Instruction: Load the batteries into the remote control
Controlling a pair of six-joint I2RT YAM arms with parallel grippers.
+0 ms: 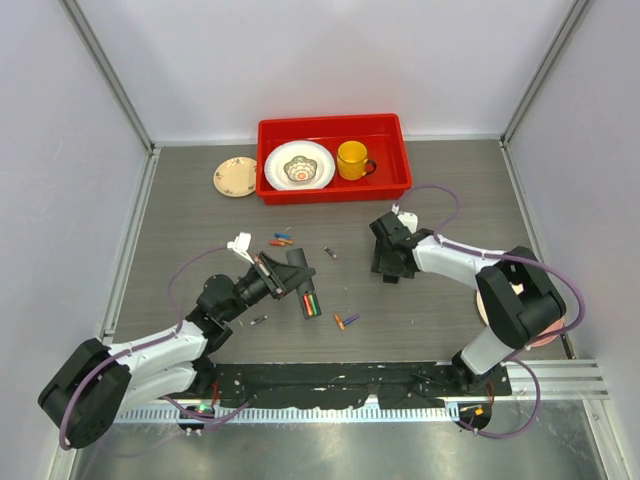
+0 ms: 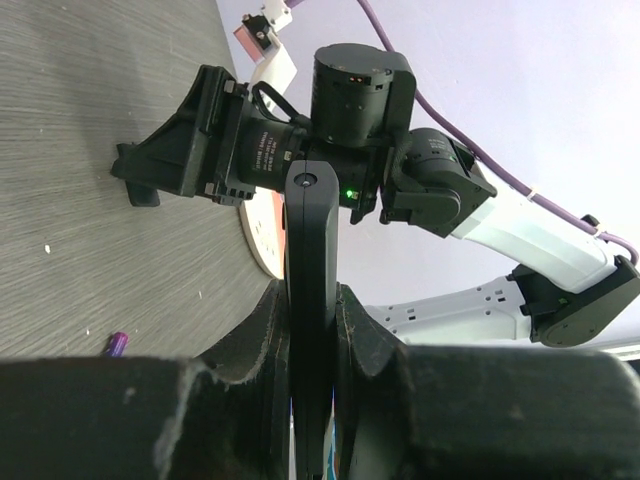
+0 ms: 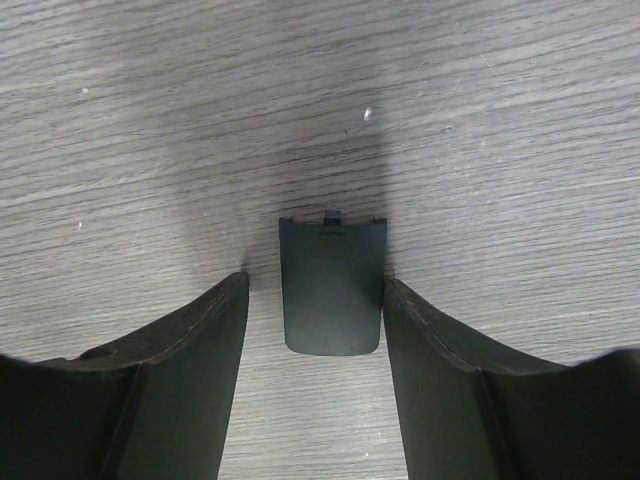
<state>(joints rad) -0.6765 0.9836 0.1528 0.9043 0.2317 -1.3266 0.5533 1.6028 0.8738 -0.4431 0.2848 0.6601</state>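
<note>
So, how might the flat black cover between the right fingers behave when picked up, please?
The cover looks thin and lies flat on the table, so probably light and hard to get under. Its smooth plastic may slip between the fingers; its small tabs seem fragile.

The place looks like a robotics lab: plain white walls (image 1: 330, 60) on metal posts (image 1: 110, 75) box in a grey table (image 1: 440, 310), with a left arm (image 1: 150, 352) and right arm (image 1: 455, 262) bolted to a rail (image 1: 570, 378).

Small print on the right arm's label (image 2: 268, 150) seems unreadable.
</note>
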